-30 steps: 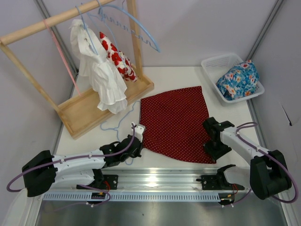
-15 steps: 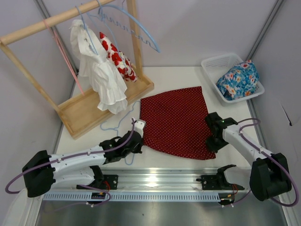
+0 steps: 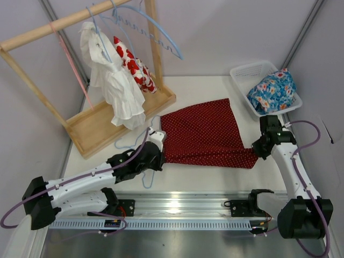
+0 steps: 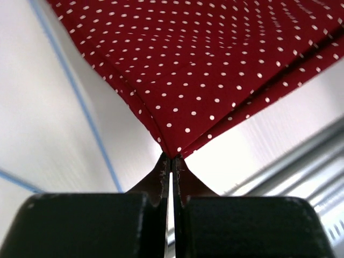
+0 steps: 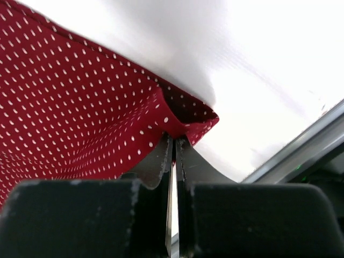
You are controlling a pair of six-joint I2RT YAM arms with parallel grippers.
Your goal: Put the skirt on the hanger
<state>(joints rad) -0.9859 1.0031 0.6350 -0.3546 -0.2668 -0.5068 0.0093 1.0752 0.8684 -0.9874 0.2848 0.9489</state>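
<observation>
One skirt point(image 3: 207, 134) is being held by its two near corners, its near edge being pulled straight. Bare counter point(image 3: 204, 88) is lying open behind it. The left claw point(image 3: 157, 142) is clamped on one corner, the right claw point(image 3: 259, 152) on the other. One pale-blue hanger point(image 3: 129, 144) is lying beside the left claw. A second ago the right claw was apart.

Upper left, a wooden rack point(image 3: 102, 128) carries a white garment point(image 3: 115, 88) and a red-blotched cloth point(image 3: 134, 67). Upper right, a white basket point(image 3: 242, 72) holds a blue floral garment point(image 3: 273, 90).
</observation>
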